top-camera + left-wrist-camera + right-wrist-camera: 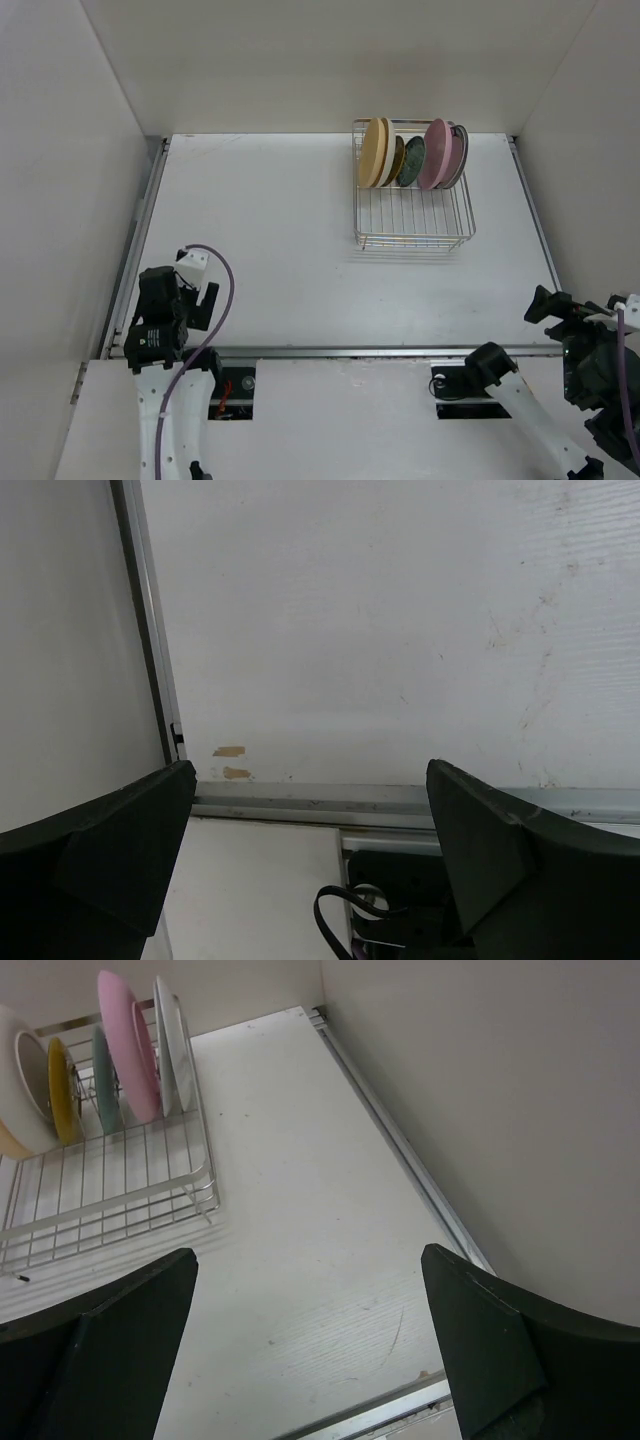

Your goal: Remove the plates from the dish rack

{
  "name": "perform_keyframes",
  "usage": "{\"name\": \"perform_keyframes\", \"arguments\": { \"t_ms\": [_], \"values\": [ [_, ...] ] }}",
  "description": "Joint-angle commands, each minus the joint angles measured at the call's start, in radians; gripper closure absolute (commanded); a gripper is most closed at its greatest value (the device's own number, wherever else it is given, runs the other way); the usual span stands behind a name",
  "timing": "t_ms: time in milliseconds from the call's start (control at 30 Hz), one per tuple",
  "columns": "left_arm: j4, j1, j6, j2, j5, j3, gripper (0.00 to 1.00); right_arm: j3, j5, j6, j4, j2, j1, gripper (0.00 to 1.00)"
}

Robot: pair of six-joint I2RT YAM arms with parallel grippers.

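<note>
The dish rack (413,215) sits toward the far right corner of the white surface (270,230), its back edge close to the rear wall (330,70). The plates (412,155) stand on edge across its far half, with the tan plate (375,152) leftmost and the pink plate (437,153) near the right. The left pincer (308,780) gapes wide, holding nothing, well off to the rack's near left. The right pincer (308,1260), equally wide and holding nothing, hangs at the rack's near right, with bare surface between them.
</note>
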Motion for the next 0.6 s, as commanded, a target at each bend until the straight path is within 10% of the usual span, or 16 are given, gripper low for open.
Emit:
{"name": "perform_keyframes", "arguments": {
  "t_ms": [0,567],
  "values": [
    [0.034,-0.004,-0.016,0.044,-0.015,0.023,0.0,0.017,0.013,-0.017,0.056,-0.232,0.01,0.0],
    [-0.092,-0.004,0.017,0.533,0.342,0.558,0.0,0.458,-0.03,-0.27,0.525,0.934,0.034,0.0]
  ]
}}
